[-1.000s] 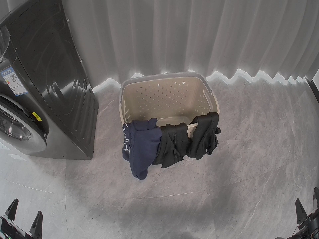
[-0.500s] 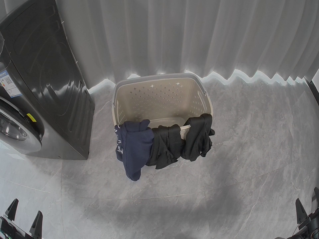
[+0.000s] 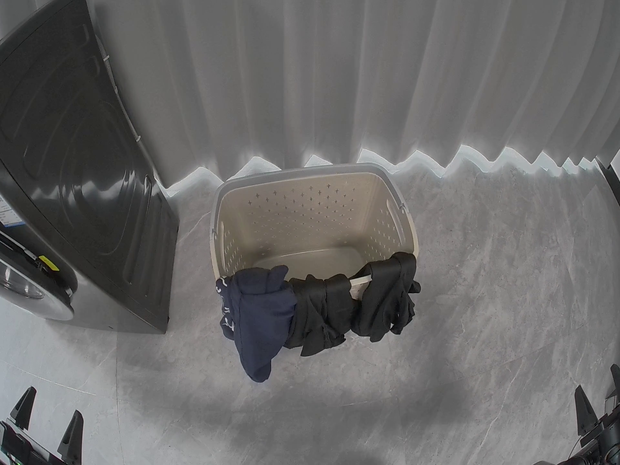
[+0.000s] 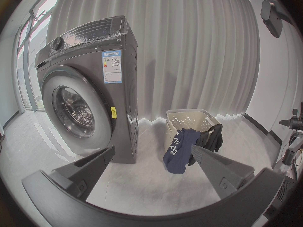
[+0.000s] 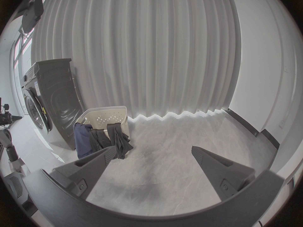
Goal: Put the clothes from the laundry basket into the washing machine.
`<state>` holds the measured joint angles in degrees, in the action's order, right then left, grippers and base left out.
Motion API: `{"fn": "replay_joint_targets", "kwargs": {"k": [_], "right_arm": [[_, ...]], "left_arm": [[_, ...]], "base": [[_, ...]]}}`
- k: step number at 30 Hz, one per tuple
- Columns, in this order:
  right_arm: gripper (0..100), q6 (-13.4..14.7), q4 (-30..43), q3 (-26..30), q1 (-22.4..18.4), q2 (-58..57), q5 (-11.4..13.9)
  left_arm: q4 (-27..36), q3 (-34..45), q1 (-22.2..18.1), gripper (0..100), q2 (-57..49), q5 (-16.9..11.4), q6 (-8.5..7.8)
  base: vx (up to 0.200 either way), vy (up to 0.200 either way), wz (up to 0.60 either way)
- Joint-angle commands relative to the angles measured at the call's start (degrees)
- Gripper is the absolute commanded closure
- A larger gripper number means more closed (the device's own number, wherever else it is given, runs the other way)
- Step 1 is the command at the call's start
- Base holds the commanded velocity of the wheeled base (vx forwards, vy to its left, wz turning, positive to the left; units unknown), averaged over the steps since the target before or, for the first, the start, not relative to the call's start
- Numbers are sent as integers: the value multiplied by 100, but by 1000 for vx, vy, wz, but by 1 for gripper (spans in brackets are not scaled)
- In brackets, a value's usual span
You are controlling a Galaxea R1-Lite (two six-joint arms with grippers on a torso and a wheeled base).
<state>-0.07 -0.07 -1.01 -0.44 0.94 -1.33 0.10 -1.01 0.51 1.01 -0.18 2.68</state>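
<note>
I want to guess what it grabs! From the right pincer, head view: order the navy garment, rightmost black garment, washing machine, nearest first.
From the right pincer:
1. Rightmost black garment, right end of basket rim.
2. Navy garment, rim's left end.
3. Washing machine, far left.

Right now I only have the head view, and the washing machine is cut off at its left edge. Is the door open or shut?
Observer: Open slightly. In the left wrist view the round door stands ajar at the front of the washing machine.
Operator: Is the left gripper free to open it wider?
Observer: Yes. The left gripper is open and holds nothing.
Operator: And the right one?
Observer: The right gripper is open and empty too.
</note>
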Motion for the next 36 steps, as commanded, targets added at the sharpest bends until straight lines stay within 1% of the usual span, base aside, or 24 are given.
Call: {"fn": "replay_joint_targets", "kwargs": {"k": [1, 36], "right_arm": [[0, -1, -1, 101, 0, -94, 1], [0, -1, -1, 101, 0, -94, 1]], "left_arm": [[-1, 101, 2, 0, -66, 1, 4], [-1, 101, 2, 0, -66, 1, 13]], "base": [[200, 0, 0], [200, 0, 0]]}}
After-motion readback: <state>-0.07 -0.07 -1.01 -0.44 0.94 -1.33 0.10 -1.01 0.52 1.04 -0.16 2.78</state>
